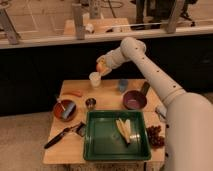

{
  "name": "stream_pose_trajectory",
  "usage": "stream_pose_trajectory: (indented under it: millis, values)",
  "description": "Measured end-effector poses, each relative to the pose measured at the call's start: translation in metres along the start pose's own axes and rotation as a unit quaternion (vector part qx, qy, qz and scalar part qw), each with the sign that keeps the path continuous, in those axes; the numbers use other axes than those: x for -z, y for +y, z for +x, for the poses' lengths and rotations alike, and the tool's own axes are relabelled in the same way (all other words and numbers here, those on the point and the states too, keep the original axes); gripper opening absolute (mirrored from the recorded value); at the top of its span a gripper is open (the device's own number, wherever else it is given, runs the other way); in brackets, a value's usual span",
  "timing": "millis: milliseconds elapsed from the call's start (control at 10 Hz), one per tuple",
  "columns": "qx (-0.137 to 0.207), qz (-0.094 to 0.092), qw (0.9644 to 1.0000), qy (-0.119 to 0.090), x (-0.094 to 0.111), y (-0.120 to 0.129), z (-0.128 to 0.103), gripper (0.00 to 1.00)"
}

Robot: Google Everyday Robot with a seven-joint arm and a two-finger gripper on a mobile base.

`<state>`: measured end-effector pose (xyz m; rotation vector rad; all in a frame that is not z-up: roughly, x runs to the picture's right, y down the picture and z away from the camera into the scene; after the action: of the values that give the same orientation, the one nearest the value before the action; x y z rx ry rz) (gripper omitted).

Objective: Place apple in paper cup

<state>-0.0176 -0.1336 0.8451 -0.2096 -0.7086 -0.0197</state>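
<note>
Soft, even light fell from overhead; the wooden surface [107,96] glowed warm against the dark wall [40,70] behind. The end effector [103,67], clamped on the apple [101,64] above the far edge, caught it brightly.

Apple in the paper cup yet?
No, the gripper holds the apple in the air just above the rim of the paper cup, not inside it.

Wooden table [109,94]; glossy plastic tray [101,140]; claw [103,68] grips apple [100,64] above paper cup [94,79].
</note>
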Motion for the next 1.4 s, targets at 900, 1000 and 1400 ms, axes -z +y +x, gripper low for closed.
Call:
stream_pose_trajectory:
  millis: [900, 1000, 1400]
  values:
    - [-0.017, 0.046, 0.9981, 0.038, -0.022, 0.0, 0.017, 0.0]
    - [-0.023, 0.053, 0.9974, 0.043, -0.025, -0.002, 0.02, 0.0]
    - [-0.044, 0.071, 0.9954, 0.046, -0.041, -0.008, 0.026, 0.0]
